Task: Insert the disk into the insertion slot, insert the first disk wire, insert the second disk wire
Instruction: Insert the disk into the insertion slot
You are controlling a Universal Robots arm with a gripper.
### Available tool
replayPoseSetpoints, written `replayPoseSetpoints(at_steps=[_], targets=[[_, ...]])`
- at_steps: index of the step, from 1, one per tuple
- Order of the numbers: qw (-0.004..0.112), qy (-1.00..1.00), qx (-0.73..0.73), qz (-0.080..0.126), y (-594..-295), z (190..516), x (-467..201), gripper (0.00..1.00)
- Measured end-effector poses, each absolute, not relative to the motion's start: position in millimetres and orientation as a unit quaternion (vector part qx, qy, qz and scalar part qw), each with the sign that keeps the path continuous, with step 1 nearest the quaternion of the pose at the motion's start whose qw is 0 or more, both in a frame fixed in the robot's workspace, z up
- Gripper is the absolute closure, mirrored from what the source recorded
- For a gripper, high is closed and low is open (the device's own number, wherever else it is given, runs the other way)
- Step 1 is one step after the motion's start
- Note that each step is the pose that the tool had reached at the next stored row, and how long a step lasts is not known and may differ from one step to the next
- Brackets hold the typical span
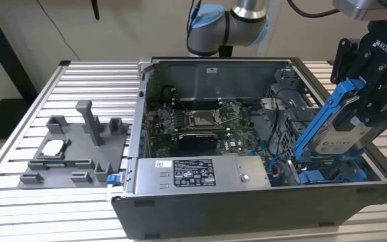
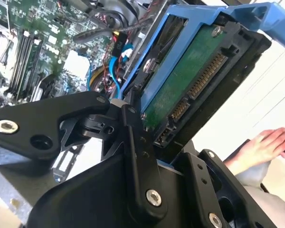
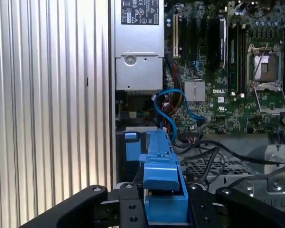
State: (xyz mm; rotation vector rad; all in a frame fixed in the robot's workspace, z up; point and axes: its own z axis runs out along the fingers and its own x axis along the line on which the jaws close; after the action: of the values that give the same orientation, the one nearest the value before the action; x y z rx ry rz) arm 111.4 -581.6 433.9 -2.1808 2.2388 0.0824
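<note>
**A:** Fingers?

**B:** Fingers (image 2: 137, 156) clamped on the disk (image 2: 190, 80), pinching its blue carrier. The gripper (image 1: 363, 108) hangs over the case (image 1: 247, 217), at the exterior view's right.

**A:** Disk attitude?

**B:** Steeply tilted. The connector edge is up by the gripper and the lower end is down at the slot (image 1: 324, 175). Can't tell whether it touches.

**A:** Step?

**B:** The first, by my reading. The disk isn't seated, and a blue cable (image 3: 168, 111) lies loose inside the case.

**A:** What does the move call for?

**B:** Probably squaring the carrier to the slot's mouth and keeping clear of nearby cables. A skewed entry could jam.
</note>
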Motion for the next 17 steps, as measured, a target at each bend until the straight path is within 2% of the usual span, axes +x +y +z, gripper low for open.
replayPoseSetpoints(at_steps=[17], targets=[[0.009,0.718,-0.696,0.027,-586,408,116,0.67]])
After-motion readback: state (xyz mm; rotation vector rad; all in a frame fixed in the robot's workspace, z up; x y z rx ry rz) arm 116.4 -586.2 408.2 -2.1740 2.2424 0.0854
